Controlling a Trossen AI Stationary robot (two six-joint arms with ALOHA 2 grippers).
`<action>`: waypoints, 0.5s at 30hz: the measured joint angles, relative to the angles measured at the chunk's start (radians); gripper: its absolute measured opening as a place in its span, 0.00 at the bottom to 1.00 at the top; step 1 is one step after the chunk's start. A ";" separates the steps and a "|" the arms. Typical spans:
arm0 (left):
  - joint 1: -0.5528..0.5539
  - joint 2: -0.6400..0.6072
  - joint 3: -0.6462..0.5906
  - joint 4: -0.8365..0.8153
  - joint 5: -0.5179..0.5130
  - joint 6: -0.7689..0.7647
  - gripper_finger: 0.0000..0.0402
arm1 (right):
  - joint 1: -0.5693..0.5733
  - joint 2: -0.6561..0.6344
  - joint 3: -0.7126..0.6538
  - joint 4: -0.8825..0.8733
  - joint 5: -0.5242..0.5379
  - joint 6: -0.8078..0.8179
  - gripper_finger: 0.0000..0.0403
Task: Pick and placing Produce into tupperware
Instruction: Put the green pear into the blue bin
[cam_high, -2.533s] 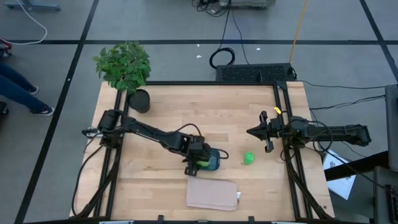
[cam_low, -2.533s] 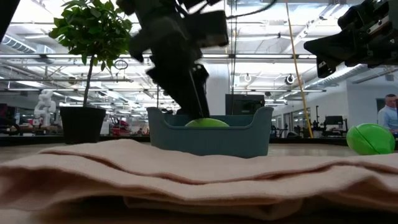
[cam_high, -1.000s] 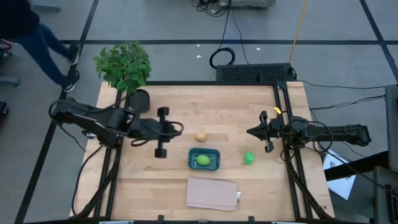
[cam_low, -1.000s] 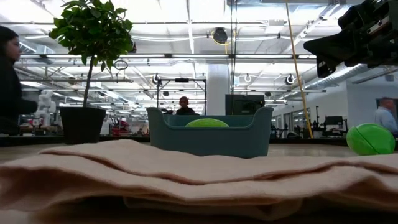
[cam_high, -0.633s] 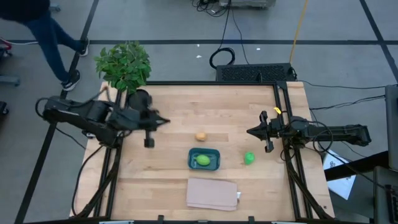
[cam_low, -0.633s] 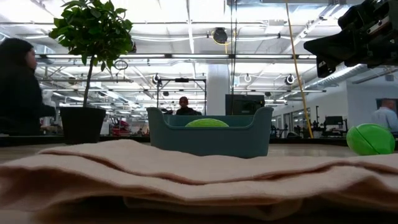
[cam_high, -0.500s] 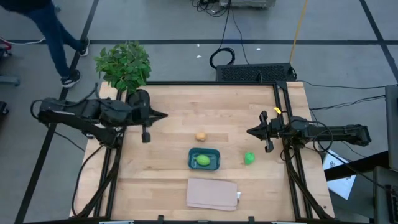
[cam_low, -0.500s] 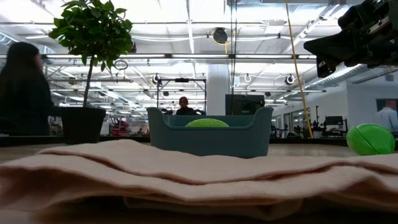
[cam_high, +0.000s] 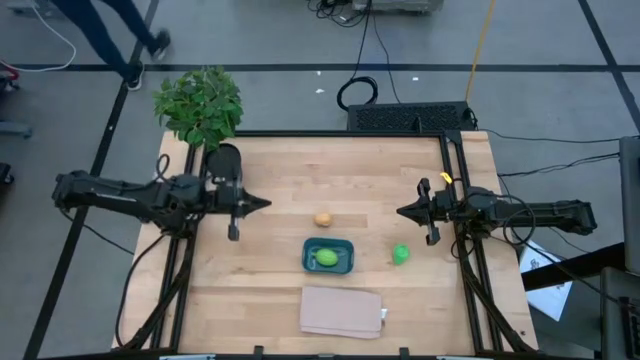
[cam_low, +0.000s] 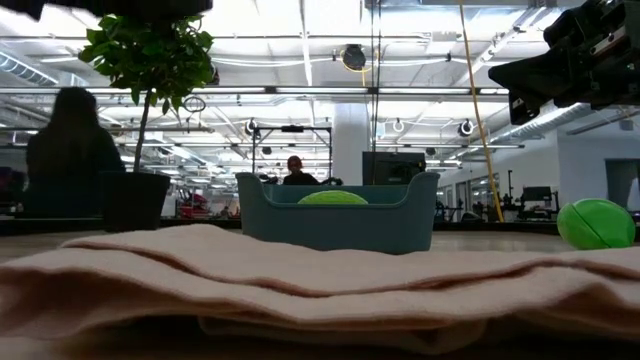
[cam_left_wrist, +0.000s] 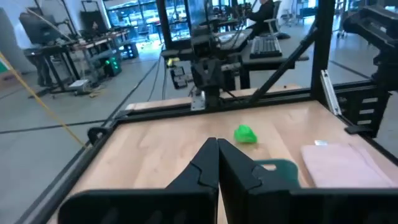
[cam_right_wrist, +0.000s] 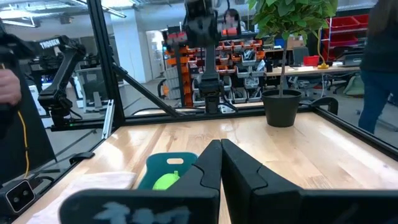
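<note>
The teal tupperware stands near the table's middle with a green piece of produce inside it, which also shows above its rim. An orange-tan piece lies on the wood just beyond it. Another green piece lies to its right. My left gripper is shut with nothing in it, level above the table's left part and pointing right. My right gripper is shut with nothing in it at the right, pointing left. From the left wrist I see the loose green piece and the tupperware.
A potted plant in a black pot stands at the far left corner, close behind my left gripper. A folded beige cloth lies at the near edge. A person stands beyond the table on the left.
My left arm has drawn back toward the table's left edge and risen higher, and its gripper has tipped to level; it has shut and holds nothing. A person has walked past beyond the far left corner.
</note>
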 joint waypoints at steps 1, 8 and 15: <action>0.001 -0.008 -0.028 0.030 -0.006 -0.002 0.00 | 0.000 0.000 0.000 0.000 0.000 -0.007 0.00; -0.023 -0.150 -0.132 0.065 -0.113 0.030 0.00 | 0.000 0.000 0.000 -0.004 0.000 -0.014 0.00; -0.026 -0.272 -0.180 0.003 -0.111 0.038 0.00 | 0.000 0.000 0.000 -0.013 -0.003 -0.007 0.00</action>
